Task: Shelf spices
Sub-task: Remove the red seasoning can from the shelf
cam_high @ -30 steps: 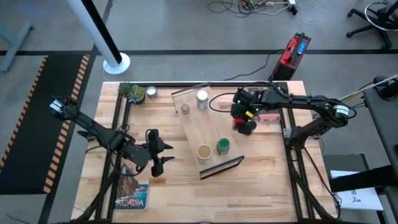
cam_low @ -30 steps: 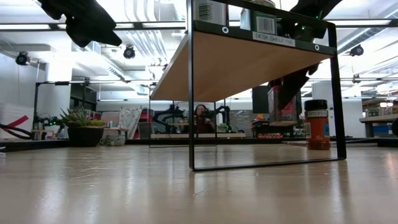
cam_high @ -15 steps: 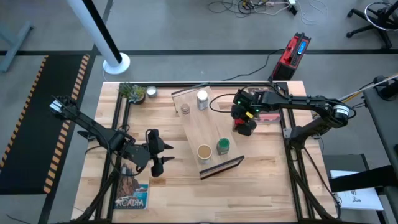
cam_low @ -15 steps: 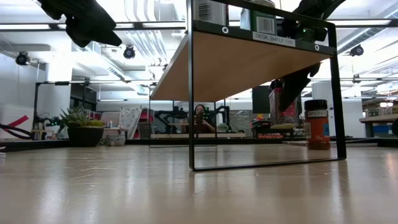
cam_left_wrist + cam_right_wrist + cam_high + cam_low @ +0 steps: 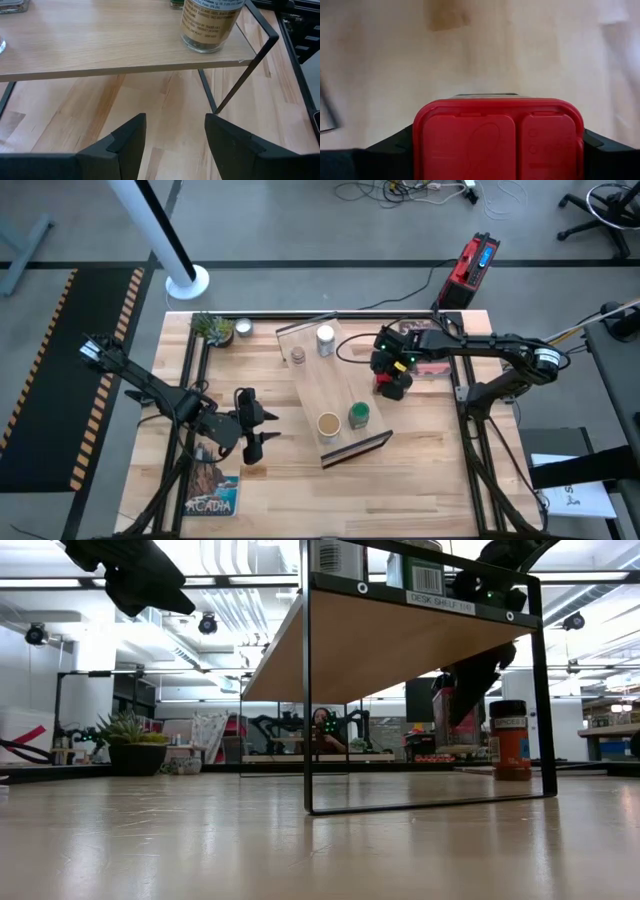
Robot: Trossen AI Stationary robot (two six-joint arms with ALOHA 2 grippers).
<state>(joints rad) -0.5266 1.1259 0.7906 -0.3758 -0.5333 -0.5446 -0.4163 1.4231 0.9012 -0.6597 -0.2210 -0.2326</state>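
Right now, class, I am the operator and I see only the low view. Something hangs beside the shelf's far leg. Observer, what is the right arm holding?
Observer: The right wrist view shows the red square tin clamped in the jaws of the right arm.
Operator: How many spices stand on the shelf?
Observer: The high view shows four: white-capped jar, small brown jar, tan-lidded jar, green-lidded jar.
Operator: And the left arm?
Observer: The left wrist view shows its jaws open and empty, facing the shelf's edge.
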